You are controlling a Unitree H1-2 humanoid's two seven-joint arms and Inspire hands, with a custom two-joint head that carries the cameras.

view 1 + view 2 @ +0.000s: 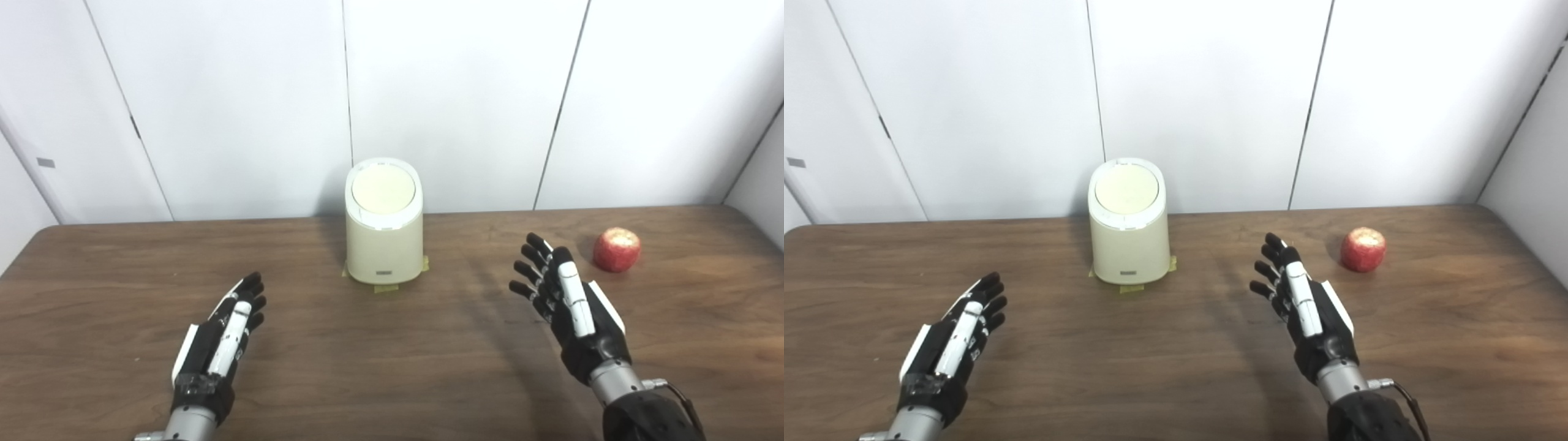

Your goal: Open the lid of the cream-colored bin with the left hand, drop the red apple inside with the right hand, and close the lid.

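A cream-colored bin [384, 245] stands upright at the back middle of the wooden table [380, 361], its round lid [383, 190] shut. A red apple [617, 249] lies on the table to the right of the bin. My left hand [220, 337] is open and empty, low over the table, in front of and left of the bin. My right hand [566, 300] is open and empty, fingers apart, between the bin and the apple and a little nearer than both. The apple also shows in the right eye view [1363, 249].
Strips of yellow tape [386, 288] hold the bin's base to the table. White wall panels [459, 98] stand right behind the table's back edge. The table's back edge runs close past the apple.
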